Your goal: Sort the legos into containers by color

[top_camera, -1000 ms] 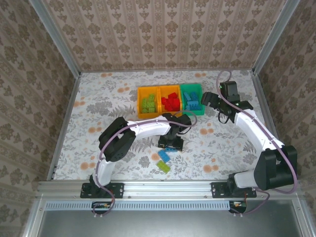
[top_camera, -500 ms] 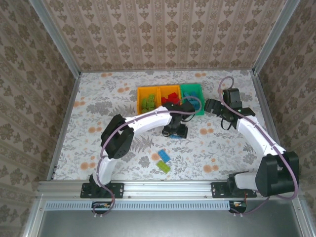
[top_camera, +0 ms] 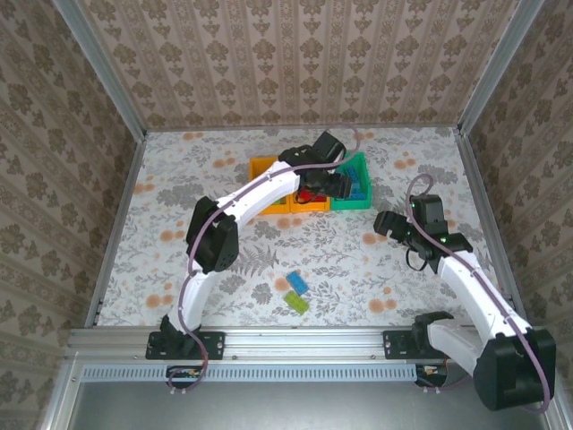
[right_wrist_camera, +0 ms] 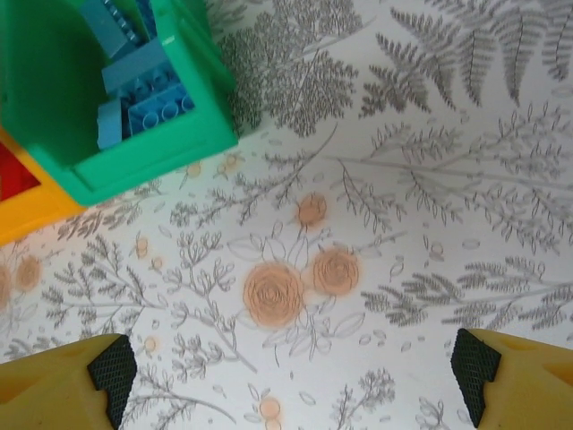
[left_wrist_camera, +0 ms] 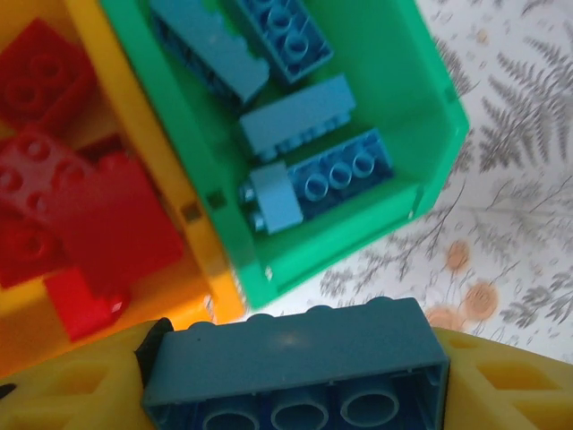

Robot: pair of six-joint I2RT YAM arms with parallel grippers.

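- Legos (top_camera: 296,283), one blue and one lime, are lying loose on the table (top_camera: 179,233) near the arm bases, well apart from the bins.
- Left gripper (left_wrist_camera: 295,399) is clamping a blue brick (left_wrist_camera: 295,363) between its yellow fingers (left_wrist_camera: 63,394), with the brick's long axis running across the jaws.
- Green bin (left_wrist_camera: 345,260), holding other blue bricks, is sitting just ahead of that brick, so I judge the drop is needing only a short reach forward.
- Right gripper (right_wrist_camera: 291,376) is hanging spread and empty over bare table beside the bin's corner, and the left arm is sitting nearer.
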